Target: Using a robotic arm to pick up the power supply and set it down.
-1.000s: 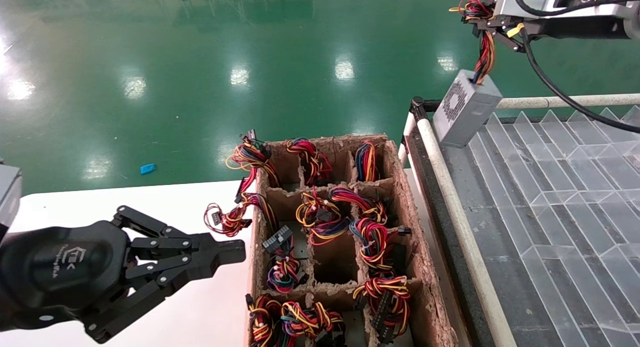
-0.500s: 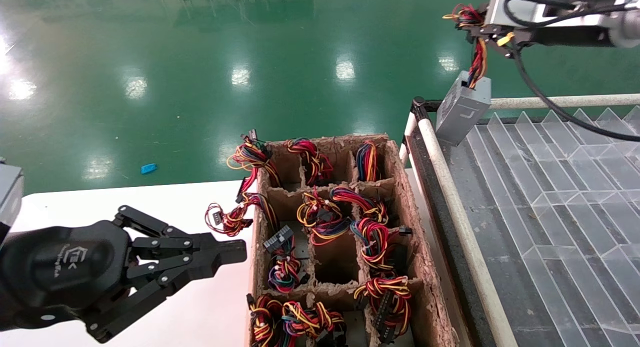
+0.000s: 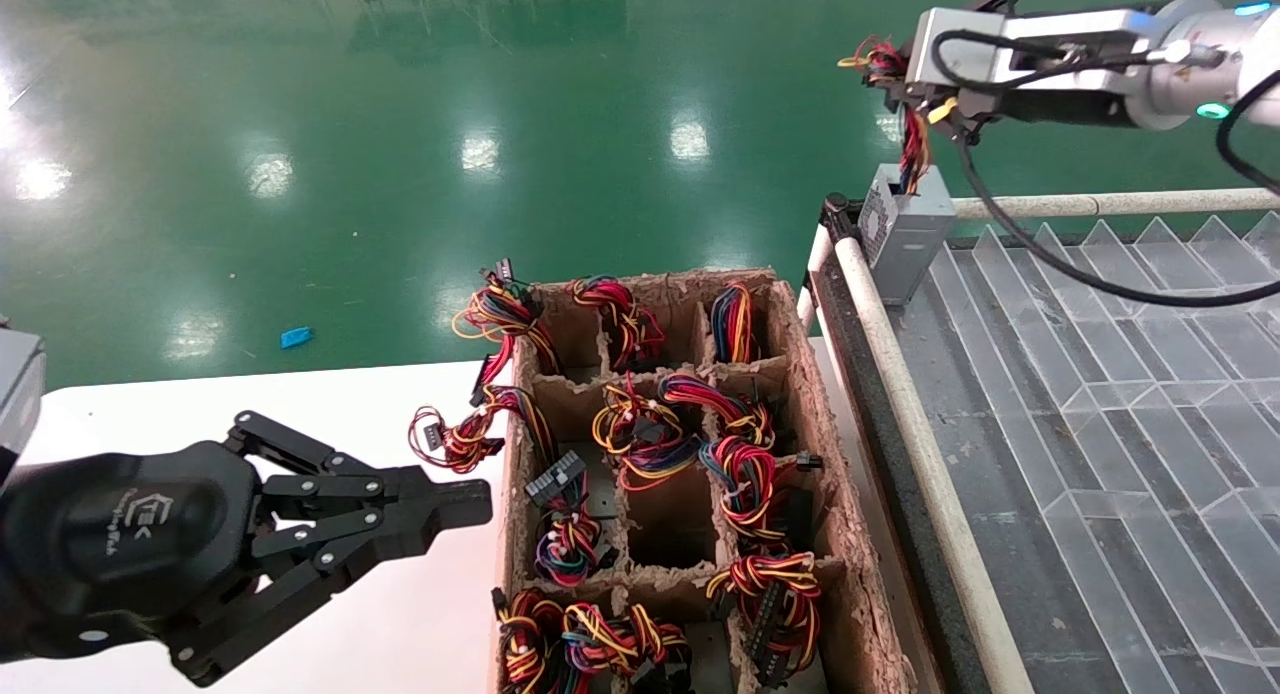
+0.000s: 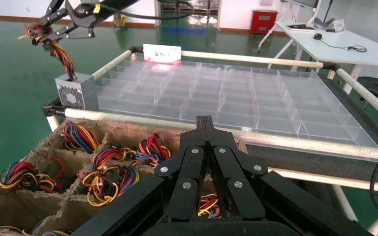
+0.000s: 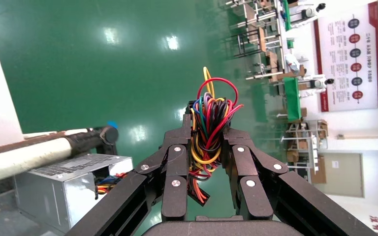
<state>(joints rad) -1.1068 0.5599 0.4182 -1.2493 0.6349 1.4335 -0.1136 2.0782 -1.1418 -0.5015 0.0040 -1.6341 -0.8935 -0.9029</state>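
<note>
Head view: grey vented power supply (image 3: 905, 229) dangles by coloured wires.

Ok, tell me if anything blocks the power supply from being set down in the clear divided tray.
Nothing visible does. The right gripper holds the wire bundle, its jaws shut on it, and the power supply hangs at the corner of the clear divided tray, beside the white rail. The compartments nearby look bare.
</note>
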